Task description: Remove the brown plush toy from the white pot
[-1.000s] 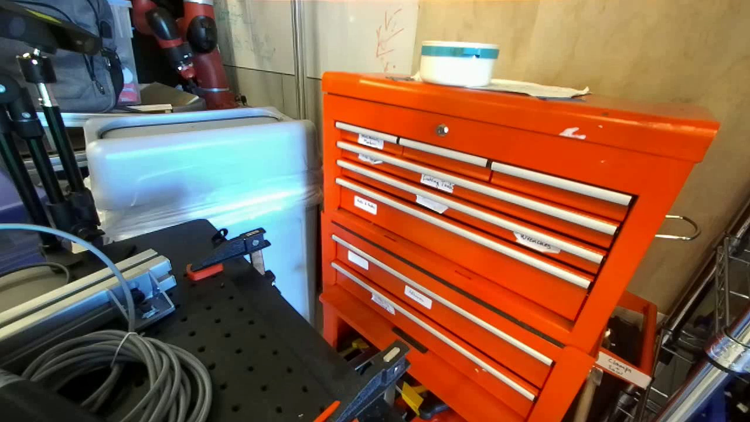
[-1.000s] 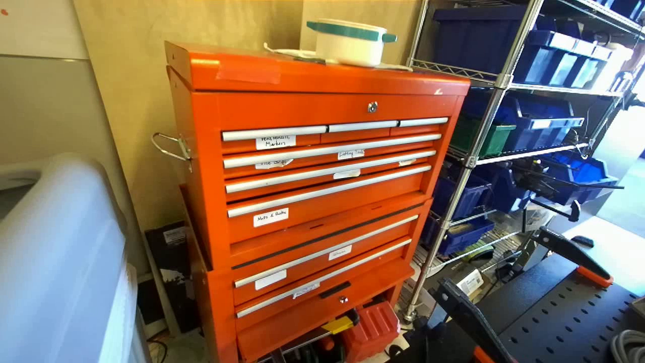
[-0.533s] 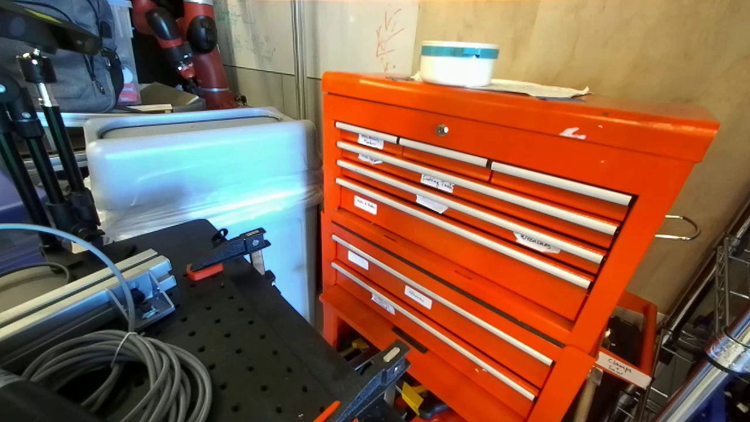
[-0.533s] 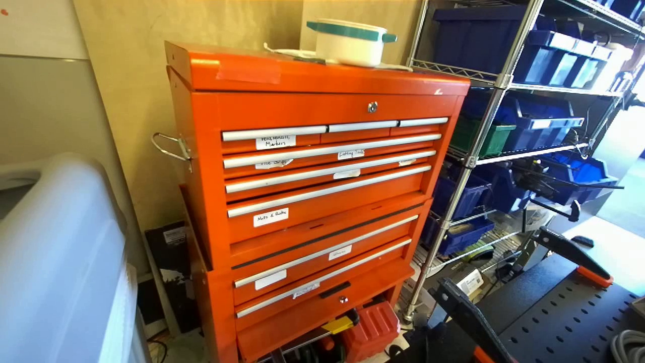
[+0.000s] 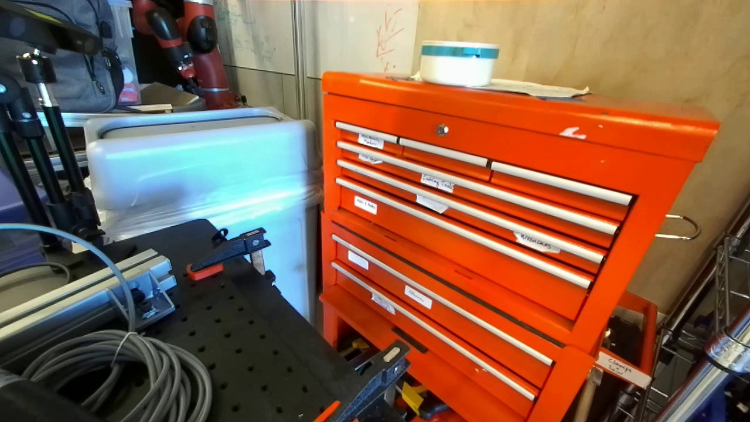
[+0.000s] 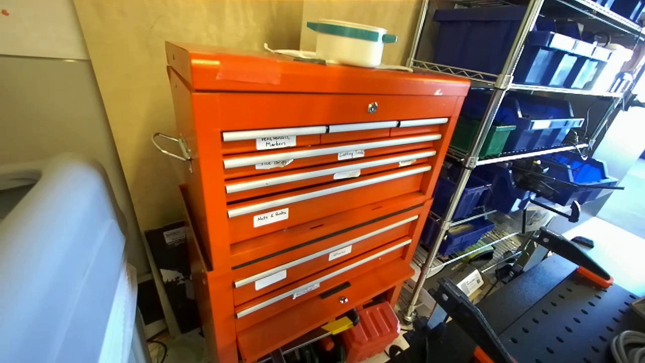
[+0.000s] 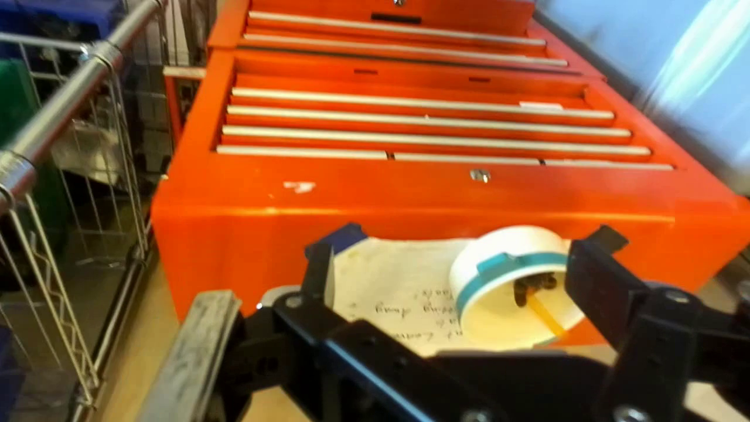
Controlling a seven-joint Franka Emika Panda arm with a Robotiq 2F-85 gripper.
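The white pot (image 5: 460, 69) with a teal band stands on top of the orange tool chest (image 5: 480, 234); it shows in both exterior views (image 6: 347, 49). In the wrist view, the pot (image 7: 510, 241) has its opening toward the camera. The brown plush toy (image 7: 520, 293) is a small dark brown lump inside it, beside a yellow-orange strip (image 7: 545, 316). The exterior views do not show the toy. My gripper (image 7: 452, 259) is open and empty in the wrist view, its fingers wide apart. The right finger covers part of the pot's edge. The gripper is out of view in both exterior views.
A handwritten paper sheet (image 7: 398, 281) lies under the pot on the chest. A wire shelf (image 6: 484, 126) with blue bins stands beside the chest. A black perforated table (image 5: 252, 334) carries clamps, a metal profile and a cable coil (image 5: 129, 375). A large pale case (image 5: 199, 170) stands near the chest.
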